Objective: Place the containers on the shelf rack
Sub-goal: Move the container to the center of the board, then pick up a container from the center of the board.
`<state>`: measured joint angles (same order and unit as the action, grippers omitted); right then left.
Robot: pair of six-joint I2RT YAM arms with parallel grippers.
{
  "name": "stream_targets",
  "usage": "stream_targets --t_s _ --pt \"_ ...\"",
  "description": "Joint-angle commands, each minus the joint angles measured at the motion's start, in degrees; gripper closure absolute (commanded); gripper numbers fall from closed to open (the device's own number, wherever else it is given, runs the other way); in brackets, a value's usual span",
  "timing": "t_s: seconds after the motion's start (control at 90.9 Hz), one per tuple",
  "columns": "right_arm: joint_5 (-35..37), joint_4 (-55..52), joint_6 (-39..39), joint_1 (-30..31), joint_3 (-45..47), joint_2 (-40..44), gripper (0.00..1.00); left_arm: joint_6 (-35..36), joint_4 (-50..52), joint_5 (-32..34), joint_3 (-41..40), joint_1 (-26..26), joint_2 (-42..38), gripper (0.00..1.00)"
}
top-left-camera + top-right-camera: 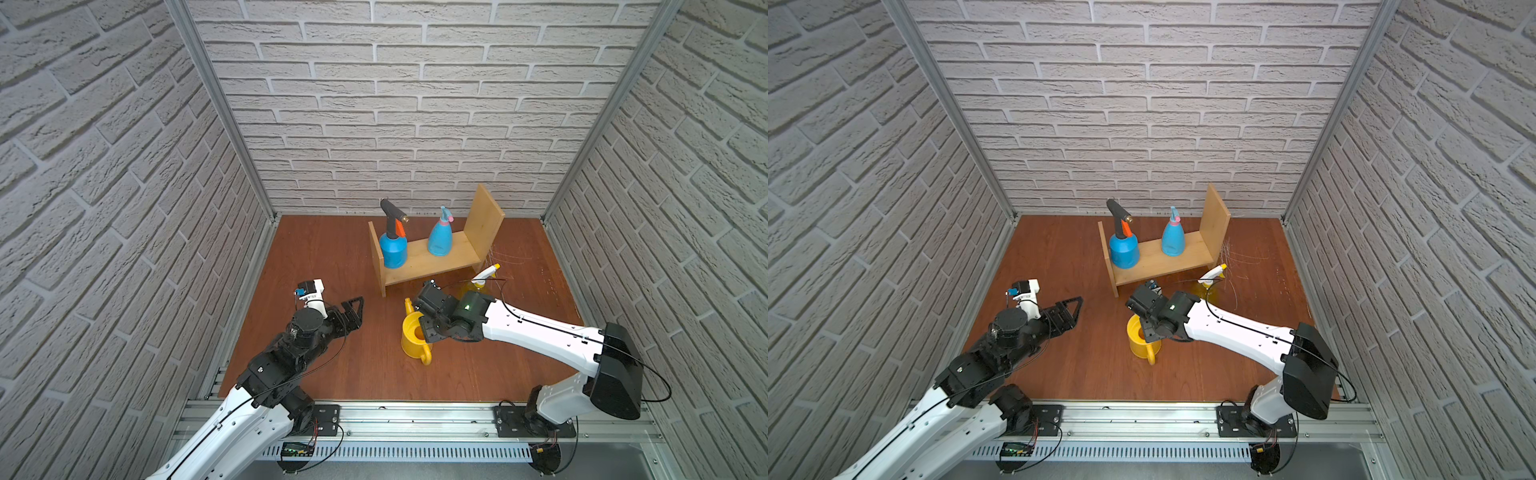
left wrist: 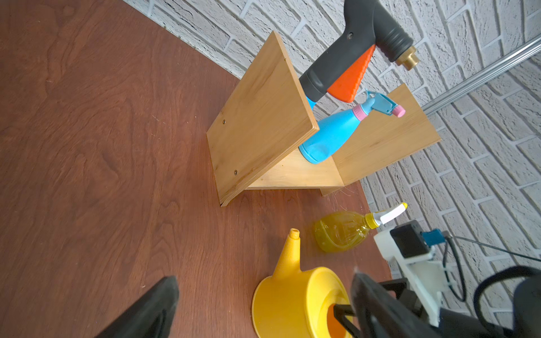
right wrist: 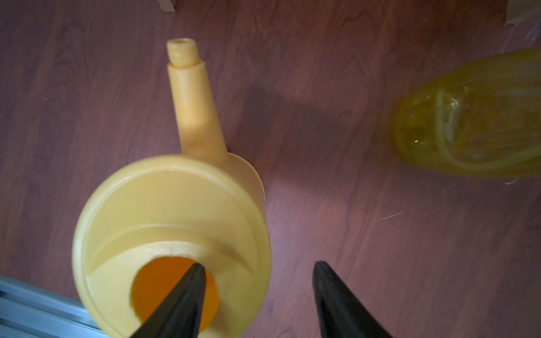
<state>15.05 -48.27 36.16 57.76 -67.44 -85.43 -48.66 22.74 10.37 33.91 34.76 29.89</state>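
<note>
The yellow watering can (image 1: 415,338) stands upright on the table (image 1: 332,257), near of the shelf rack (image 1: 436,259), its spout pointing far. It is probably light, stiff, hollow plastic with smooth, slippery walls, so the thin rim beside the fill hole suits a pinch. The right gripper (image 3: 258,264) straddles that wall about half open, one finger inside the hole, not visibly clamped. The clear yellow spray bottle (image 1: 478,284) stands just right; the left gripper (image 1: 353,305) hangs wide open and empty

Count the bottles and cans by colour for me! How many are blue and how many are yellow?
Blue: 2 (pump sprayer, teardrop spray bottle)
Yellow: 2 (watering can, clear spray bottle)
Total: 4
</note>
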Motion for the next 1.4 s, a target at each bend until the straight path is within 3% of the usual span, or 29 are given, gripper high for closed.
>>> stream_targets --t_s 0.0,0.187,0.242,0.418,0.528,0.627,0.847,1.012,1.386 --pt "1.31 -2.28 -4.65 -0.62 -0.91 5.76 0.3 1.2 -3.49 -0.68 0.39 -0.4 1.21 0.03" --pt "-13.99 12.25 -3.12 0.42 10.56 20.19 0.29 0.9 -5.71 -2.47 -0.3 -0.4 2.43 0.03" --pt "-14.91 15.76 -2.15 2.9 13.86 23.38 0.29 0.81 -6.68 -2.91 -0.64 -0.4 2.75 0.03" --pt "0.77 9.26 1.07 13.66 14.42 20.72 0.28 -0.35 -10.51 -3.61 -2.03 -0.39 4.19 0.03" --pt "8.53 3.95 5.65 15.61 12.62 16.3 0.29 -0.2 -11.06 -3.66 -1.71 -0.39 4.89 0.03" --pt "10.54 3.02 7.05 15.86 12.39 14.33 0.3 -0.04 -10.59 -3.77 -1.48 -0.4 4.94 0.03" --pt "7.18 10.57 6.06 15.9 16.37 12.07 0.4 0.12 -9.17 -3.3 -1.63 -0.37 3.71 0.03" --pt "6.31 14.81 5.25 15.58 17.35 9.75 0.61 0.17 -9.39 -2.86 -1.84 -0.35 3.66 0.03" --pt "5.52 15.67 2.7 14.66 18.11 9.34 0.88 0.3 -8.91 -2.88 -1.68 -0.39 3.39 0.03"
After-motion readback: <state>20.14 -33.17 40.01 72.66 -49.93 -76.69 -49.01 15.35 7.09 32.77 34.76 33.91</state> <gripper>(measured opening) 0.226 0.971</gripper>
